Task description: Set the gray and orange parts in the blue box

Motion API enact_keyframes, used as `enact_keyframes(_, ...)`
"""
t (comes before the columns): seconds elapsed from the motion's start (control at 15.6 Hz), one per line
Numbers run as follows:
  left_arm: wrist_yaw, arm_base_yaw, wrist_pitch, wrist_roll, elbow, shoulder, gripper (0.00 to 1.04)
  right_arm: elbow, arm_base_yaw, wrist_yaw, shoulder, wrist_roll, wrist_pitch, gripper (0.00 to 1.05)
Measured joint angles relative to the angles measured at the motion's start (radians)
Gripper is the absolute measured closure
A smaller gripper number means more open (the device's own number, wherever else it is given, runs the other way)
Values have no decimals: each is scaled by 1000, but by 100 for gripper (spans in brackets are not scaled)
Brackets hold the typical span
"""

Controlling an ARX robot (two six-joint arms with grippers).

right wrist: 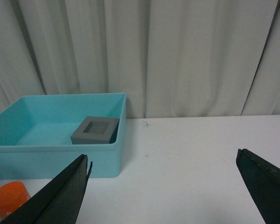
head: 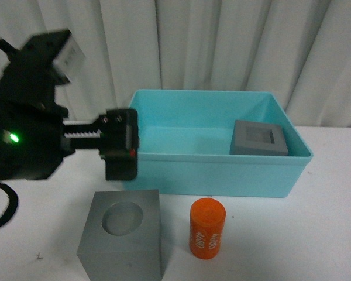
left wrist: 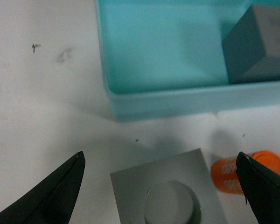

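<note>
the left jaws, on the left arm (head: 23, 134), are seen spread wide and empty; in the left wrist view the gray cube with the round recess (left wrist: 170, 196) is framed between the two fingertips, lying below them with its recess turned up, and no contact is shown; its flat sides appear slightly turned against the closing line. the cube is set on the surface (head: 316, 234) just in front of the blue box (head: 222, 172), apart from its near wall; the orange cylinder (head: 207, 227) is stood upright just beside it, on the right, its long axis vertical. the gray cube with the square recess (head: 260, 139) is already laid inside the box at its right end. the right jaws are also wide open with nothing between them, pointed over bare surface right of the box; the left arm is therefore judged nearer to both loose parts, and a straight descent onto the cube is judged to be called for.
</note>
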Motion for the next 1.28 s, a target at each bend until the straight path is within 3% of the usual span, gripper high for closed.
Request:
enact_keyframes(0.13,-72,-19,-1,42,0,61,7,0,0,0,0,0,0,6)
enact_keyframes(0.32,-103,2,-9,70,-11,77,7,0,0,0,0,0,0,6)
enact_keyframes(0.83,-27,10,-68,45,-73,75,7,0,0,0,0,0,0,6)
enact_keyframes(1.16,-57,16,-44,26,-43,166,7,0,0,0,0,0,0,6)
enact_keyframes(1.28,-61,-22,-39,13,-24,187,10,0,0,0,0,0,0,6)
